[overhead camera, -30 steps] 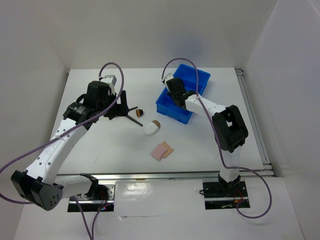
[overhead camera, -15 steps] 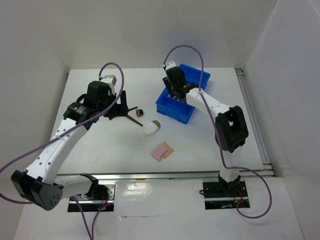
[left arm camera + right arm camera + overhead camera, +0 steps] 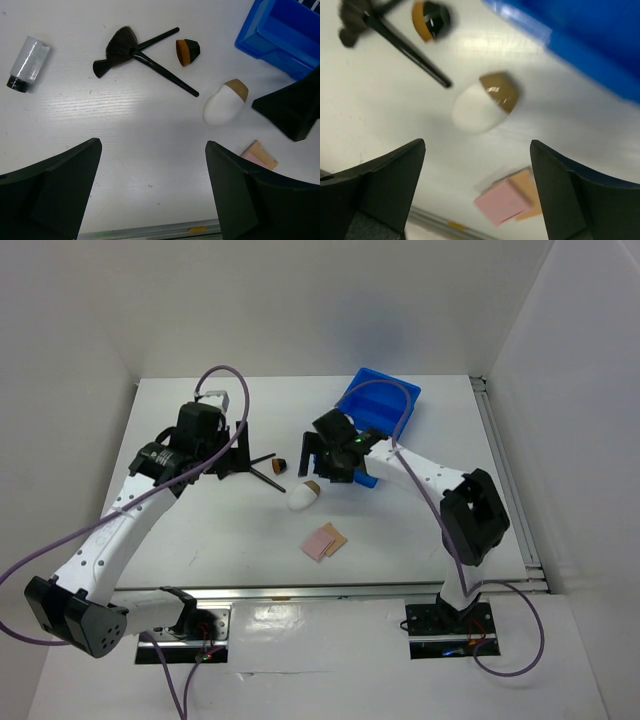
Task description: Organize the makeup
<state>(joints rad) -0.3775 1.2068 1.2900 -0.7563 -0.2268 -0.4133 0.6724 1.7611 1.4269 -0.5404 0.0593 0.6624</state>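
Observation:
The makeup lies on the white table. A white egg-shaped sponge with a tan tip rests beside two crossed black brushes. Pink and tan square pads lie nearer the front. A small black and orange sponge sits by the brushes. My right gripper hovers open and empty just above the white sponge. Left of the brushes my left gripper hangs open, holding nothing.
A blue plastic tray stands behind the right gripper at the back right. A small clear bottle with a black cap lies to the left of the brushes. White walls close in the table on three sides.
The right gripper has opened and swung left and forward, from over the blue tray to above the white sponge. The left arm has barely moved.

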